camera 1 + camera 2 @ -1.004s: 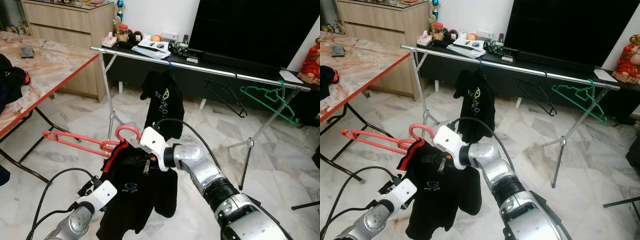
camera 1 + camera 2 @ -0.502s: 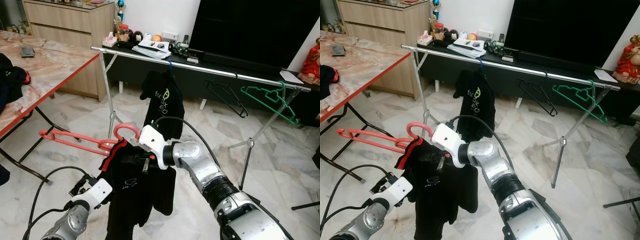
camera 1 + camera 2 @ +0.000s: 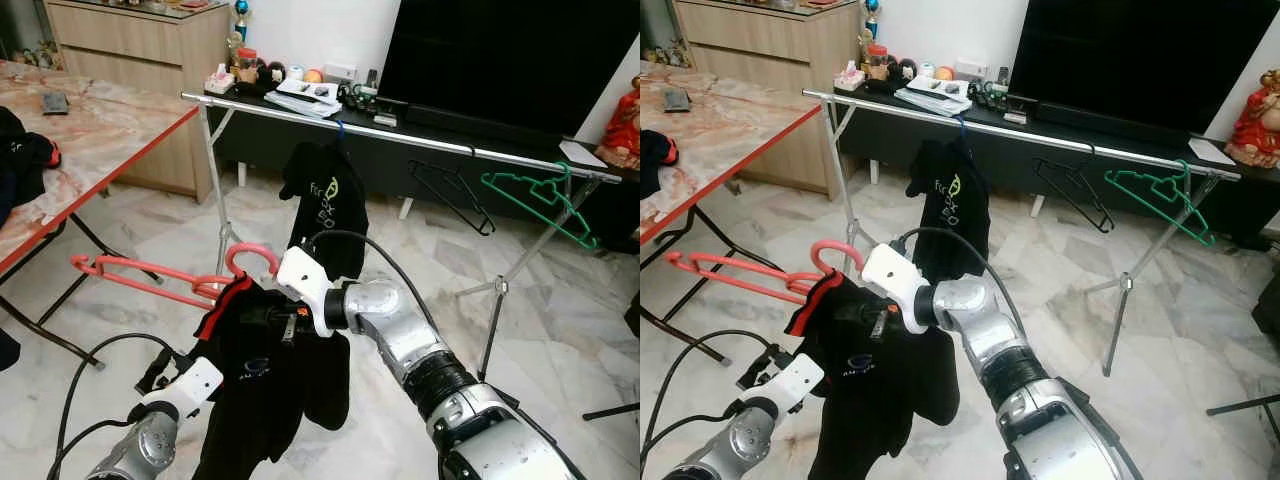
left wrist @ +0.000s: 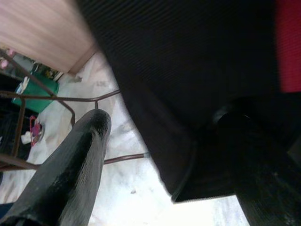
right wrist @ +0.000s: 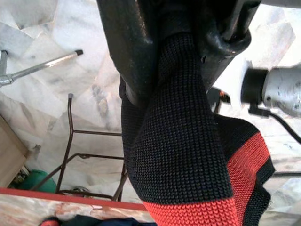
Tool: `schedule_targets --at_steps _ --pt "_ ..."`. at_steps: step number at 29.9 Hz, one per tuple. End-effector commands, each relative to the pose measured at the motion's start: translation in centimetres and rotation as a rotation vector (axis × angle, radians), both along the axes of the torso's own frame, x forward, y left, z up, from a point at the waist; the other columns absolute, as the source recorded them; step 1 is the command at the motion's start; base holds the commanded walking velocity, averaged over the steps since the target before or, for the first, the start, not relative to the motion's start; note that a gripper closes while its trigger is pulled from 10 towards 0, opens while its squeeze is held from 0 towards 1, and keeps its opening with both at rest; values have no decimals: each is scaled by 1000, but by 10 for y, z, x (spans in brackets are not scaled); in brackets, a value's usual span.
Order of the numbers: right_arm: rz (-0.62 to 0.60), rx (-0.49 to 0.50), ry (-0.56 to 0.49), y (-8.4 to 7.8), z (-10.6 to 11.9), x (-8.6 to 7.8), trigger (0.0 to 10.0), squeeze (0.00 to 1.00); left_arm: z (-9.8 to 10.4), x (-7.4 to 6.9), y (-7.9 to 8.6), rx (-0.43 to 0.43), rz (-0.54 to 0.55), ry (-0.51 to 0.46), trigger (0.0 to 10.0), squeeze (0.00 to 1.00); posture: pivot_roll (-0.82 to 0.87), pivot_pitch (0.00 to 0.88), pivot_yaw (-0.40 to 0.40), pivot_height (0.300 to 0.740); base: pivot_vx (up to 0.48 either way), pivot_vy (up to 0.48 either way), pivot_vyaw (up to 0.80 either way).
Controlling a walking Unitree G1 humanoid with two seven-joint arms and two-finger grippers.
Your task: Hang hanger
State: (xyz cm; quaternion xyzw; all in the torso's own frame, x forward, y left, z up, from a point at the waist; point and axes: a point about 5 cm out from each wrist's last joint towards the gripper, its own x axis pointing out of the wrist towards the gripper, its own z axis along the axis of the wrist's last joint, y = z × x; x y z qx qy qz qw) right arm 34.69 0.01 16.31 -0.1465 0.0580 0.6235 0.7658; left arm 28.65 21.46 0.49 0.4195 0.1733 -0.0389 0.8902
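A pink-red hanger (image 3: 140, 274) carries a black shirt (image 3: 265, 380) with a red collar band, held low in front of me. My right gripper (image 3: 262, 318) is shut on the shirt's knit collar (image 5: 181, 155) at the hanger's shoulder, just under the hook (image 3: 250, 258). My left gripper (image 4: 164, 120) sits below, against the shirt's underside, its fingers (image 4: 80, 165) spread wide with black cloth hanging between them. The silver clothes rail (image 3: 400, 135) stands farther ahead and higher than the hanger.
On the rail hang a black shirt (image 3: 325, 205), a black hanger (image 3: 455, 195) and a green hanger (image 3: 545, 200). A red-edged marble table (image 3: 90, 140) stands at the left. A TV (image 3: 500, 60) on a low cabinet is behind the rail.
The hanger with its shirt has shifted a little left and up in my right gripper. The shirt's lower part has swung, and my left gripper has moved slightly beneath it.
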Motion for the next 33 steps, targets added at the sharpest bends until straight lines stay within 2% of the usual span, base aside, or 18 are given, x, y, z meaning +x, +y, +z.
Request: schedule_targets --at_steps 1,5,9,10,11,12,14,15,33 --pt "19 48 -48 4 19 2 0 0 -2 0 -3 11 -26 15 10000 0 147 0 -158 740 0 0 0" --pt "52 58 -49 6 21 -1 0 0 -1 1 -4 1 -9 8 10000 0 146 0 -159 740 0 0 0" --pt "66 53 -49 7 20 -3 0 0 4 5 0 1 58 -35 10000 0 144 0 -160 740 0 0 0" --pt "66 51 -48 6 19 -3 0 0 5 6 1 5 72 -47 9216 0 144 0 -160 740 0 0 0" --pt "66 51 -48 6 19 -3 0 0 5 6 1 5 72 -47 9216 0 144 0 -160 740 0 0 0" --pt "70 48 -45 6 18 -4 0 0 6 6 2 1 82 -56 1725 0 144 0 -160 740 0 0 0" --pt "74 46 -43 6 17 -4 0 0 7 6 3 -3 92 -66 1725 0 143 0 -159 740 0 0 0" --pt "75 45 -41 6 17 -5 0 0 7 7 3 -2 97 -73 0 0 142 0 -159 740 0 0 0" --pt "49 24 -11 2 9 -4 0 0 8 6 3 -13 112 -101 0 0 144 0 -159 740 0 0 0"
